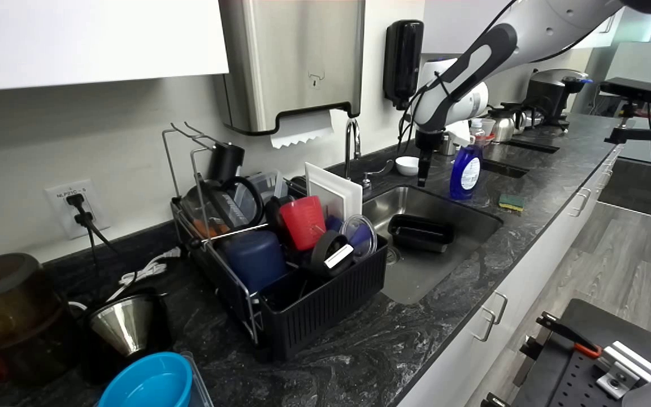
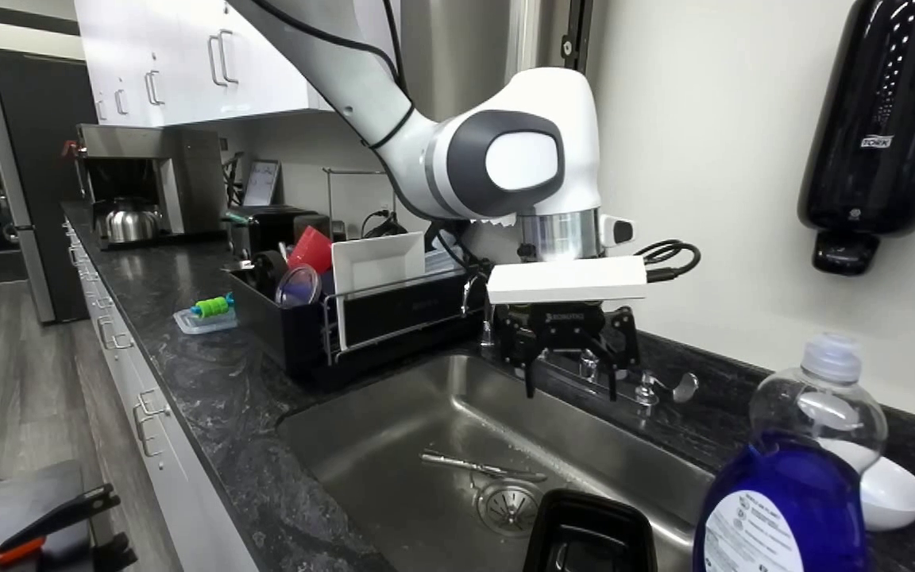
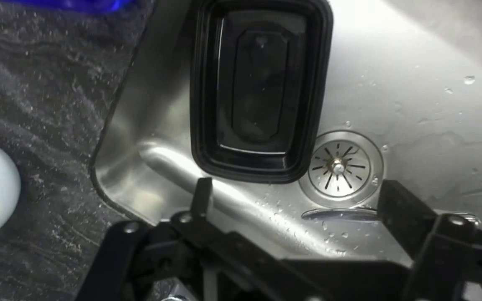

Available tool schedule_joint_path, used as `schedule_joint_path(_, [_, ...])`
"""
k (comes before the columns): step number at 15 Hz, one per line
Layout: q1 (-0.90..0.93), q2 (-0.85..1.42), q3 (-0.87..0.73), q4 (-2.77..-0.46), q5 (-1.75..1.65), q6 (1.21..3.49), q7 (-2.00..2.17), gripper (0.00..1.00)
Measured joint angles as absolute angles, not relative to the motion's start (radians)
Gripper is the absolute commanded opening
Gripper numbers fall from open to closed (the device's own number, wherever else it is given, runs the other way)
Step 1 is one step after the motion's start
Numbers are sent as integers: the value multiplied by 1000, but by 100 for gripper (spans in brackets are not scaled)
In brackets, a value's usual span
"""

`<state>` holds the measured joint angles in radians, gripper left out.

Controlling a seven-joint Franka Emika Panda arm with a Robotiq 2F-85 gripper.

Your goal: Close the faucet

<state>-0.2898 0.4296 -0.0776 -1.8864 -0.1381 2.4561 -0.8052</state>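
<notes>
Faucet (image 1: 347, 148) stands slim, silvery and upright, curving over at its top, the gripper (image 2: 571, 389) spread apart.

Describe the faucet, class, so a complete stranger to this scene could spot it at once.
In an exterior view, find the steel sink in the dark counter. On its wall side, behind the white plate in the black dish rack, rises the faucet. Unlike the low lever handle beside it, it has a slim metal stem curving over on top.
</notes>
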Motion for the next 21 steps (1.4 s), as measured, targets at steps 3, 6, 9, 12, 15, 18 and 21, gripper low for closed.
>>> schedule_joint_path(3, [-241, 334, -118, -1970, -226, 2384, -646, 100])
schedule_joint_path(6, [-185, 270, -130, -2015, -313, 2313, -427, 100])
schedule_joint_path(9, [-115, 223, -129, -2034, -371, 2199, -190, 100])
schedule_joint_path(12, [-65, 187, -119, -2034, -374, 2069, -46, 100])
schedule_joint_path(15, [-47, 164, -110, -2029, -363, 1961, 40, 100])
schedule_joint_path(18, [-47, 144, -109, -2021, -312, 1906, 59, 100])
schedule_joint_path(21, [-58, 121, -112, -2007, -224, 1876, 57, 100])
